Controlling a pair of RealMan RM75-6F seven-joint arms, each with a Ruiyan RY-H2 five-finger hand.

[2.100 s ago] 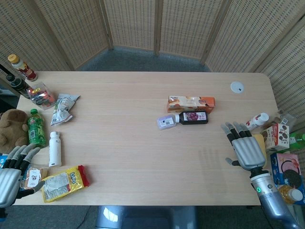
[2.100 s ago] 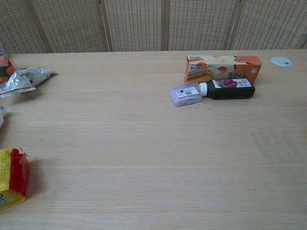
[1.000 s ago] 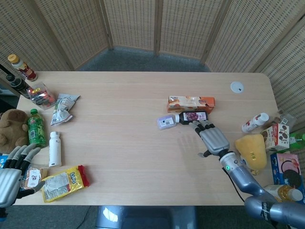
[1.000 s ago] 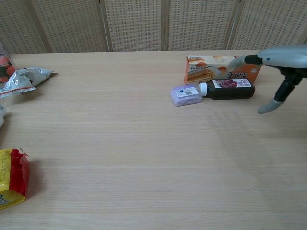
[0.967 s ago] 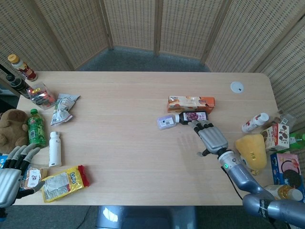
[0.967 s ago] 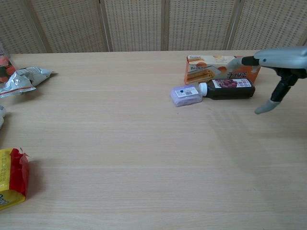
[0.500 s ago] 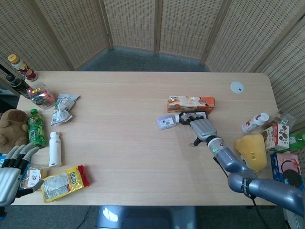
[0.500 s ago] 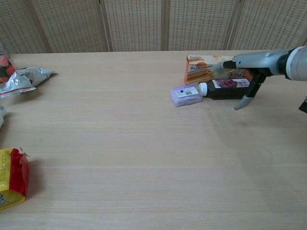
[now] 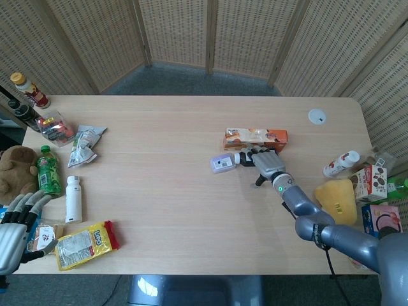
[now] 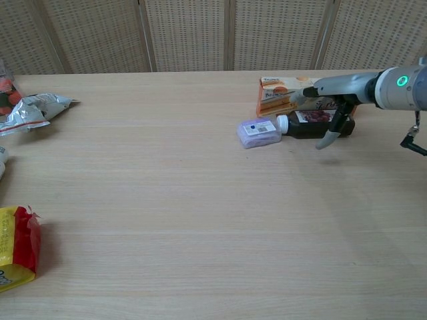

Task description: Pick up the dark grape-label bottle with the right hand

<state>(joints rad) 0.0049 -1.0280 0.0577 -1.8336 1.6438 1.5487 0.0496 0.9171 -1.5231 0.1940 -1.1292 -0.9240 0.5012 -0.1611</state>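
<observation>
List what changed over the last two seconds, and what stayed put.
The right hand moved from the table's right edge leftward, and is now over the grape-label bottle, fingers spread, not yet gripping. The bottle, orange box, purple packet and left hand stayed put.

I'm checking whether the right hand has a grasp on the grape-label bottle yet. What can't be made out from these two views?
- Head view: the right hand covers most of the grape-label bottle; contact underneath is hidden.
- Chest view: the fingers cross the bottle, but touching or hovering cannot be told.
- Chest view: the left hand is out of frame; head view cuts it at the edge.
- Label print is too small to read.
</observation>
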